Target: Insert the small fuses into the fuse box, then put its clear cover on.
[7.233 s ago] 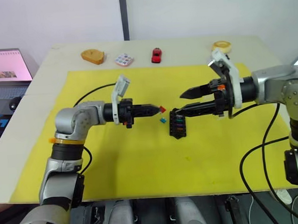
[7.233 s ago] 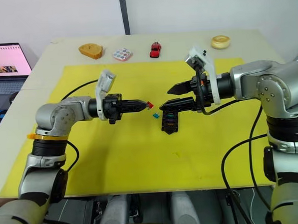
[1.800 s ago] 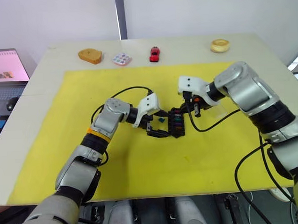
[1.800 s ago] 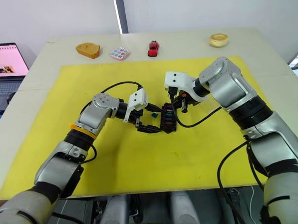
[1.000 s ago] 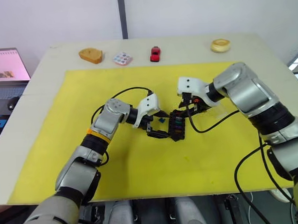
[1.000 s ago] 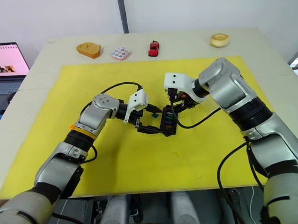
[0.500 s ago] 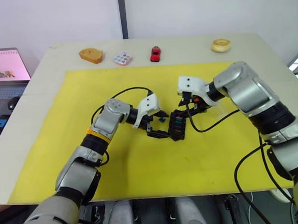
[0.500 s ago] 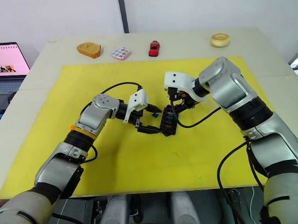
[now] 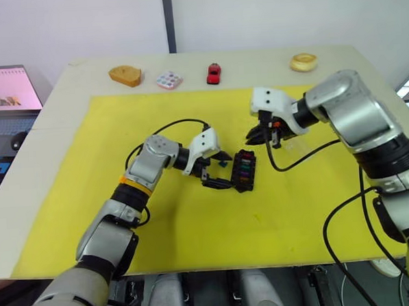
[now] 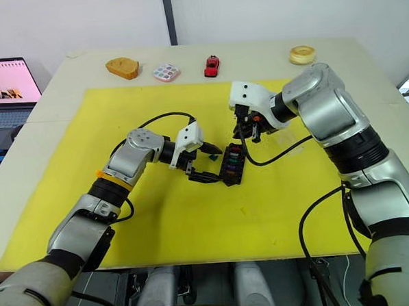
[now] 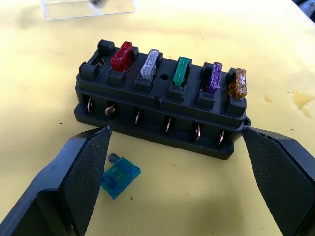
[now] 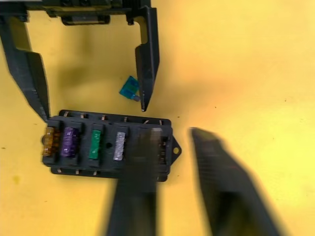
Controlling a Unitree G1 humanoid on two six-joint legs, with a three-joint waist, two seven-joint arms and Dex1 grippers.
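On the yellow mat (image 9: 194,222), the fuse box (image 11: 162,101) holds five fuses in front of the left gripper's (image 11: 177,169) spread fingers, teal fuse (image 11: 119,178) loose beside it, while the right gripper (image 12: 172,196) hovers above, seemingly parted and empty.

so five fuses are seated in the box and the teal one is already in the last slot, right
Not quite. Five fuses are seated in the box, red, grey, green, purple and amber, but the teal one lies loose on the yellow mat beside the box, near the left hand, whose fingers stand open along one side of the box. The left wrist view shows it.
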